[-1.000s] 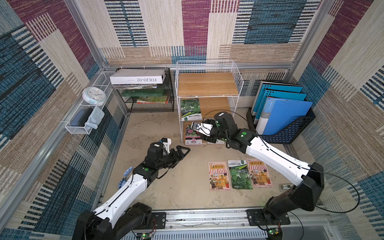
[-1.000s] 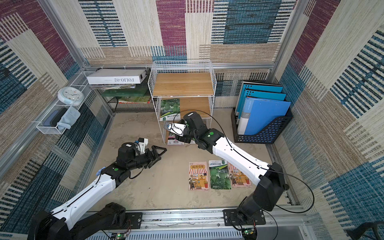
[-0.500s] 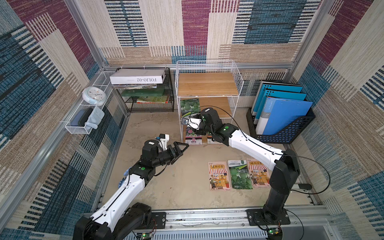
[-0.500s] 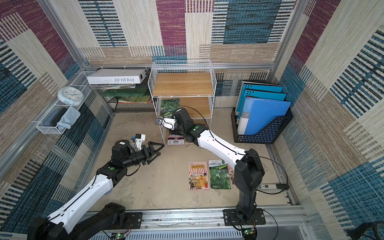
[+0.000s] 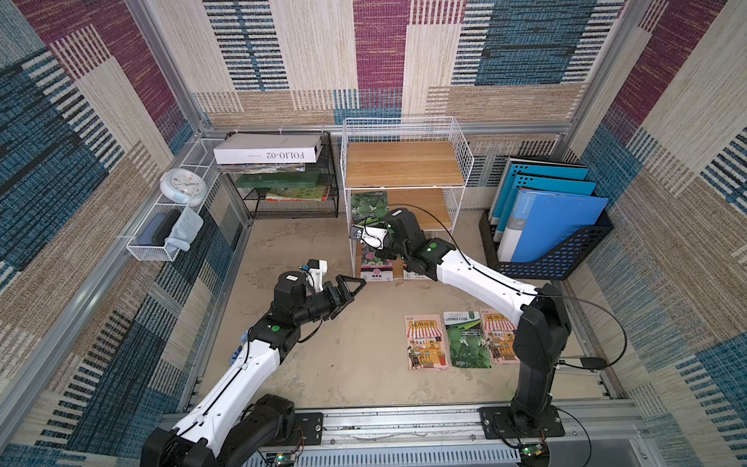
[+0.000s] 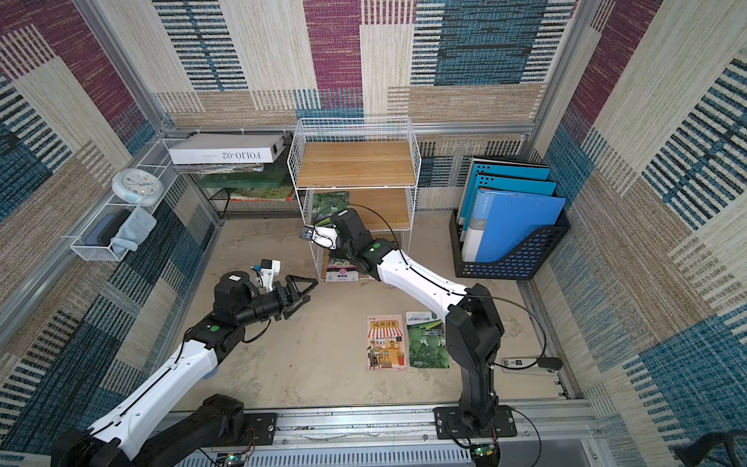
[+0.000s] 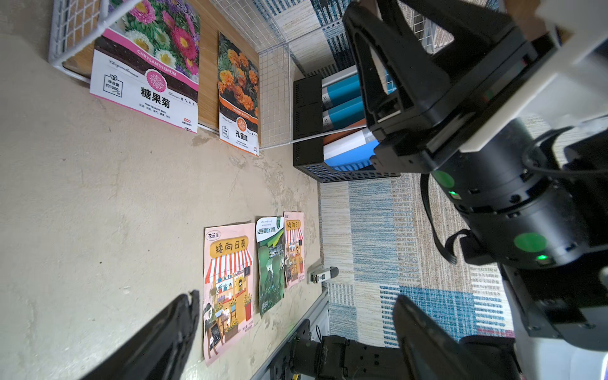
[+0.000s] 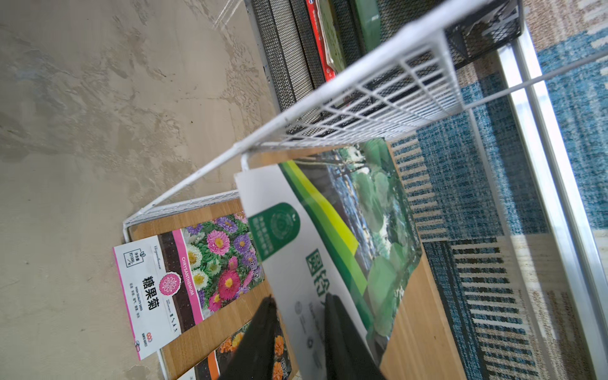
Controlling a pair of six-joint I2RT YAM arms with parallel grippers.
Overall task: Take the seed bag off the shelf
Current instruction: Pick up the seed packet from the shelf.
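Now, nearest you, the left gripper (image 5: pixel 355 289) hangs spread. Beyond, the right gripper (image 8: pixel 299 304) straddles an edge of the green seed bag (image 8: pixel 345 230) on the middle board of the shelf (image 5: pixel 404 163); whether it is pinched yet, you can't tell. You're likely mid-grasp: next, secure it and draw straight out.

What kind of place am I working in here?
Probably a staged storage corner in a robot test cell: carpet-tile walls on aluminium framing, a white wire shelf holding seed bags, and blue folders in a black file holder.

shelf (image 5: pixel 404 163) | middle: green seed bag (image 5: pixel 368 206) | bottom: chrysanthemum packet (image 7: pixel 148 65), marigold packet (image 7: pixel 238 95)
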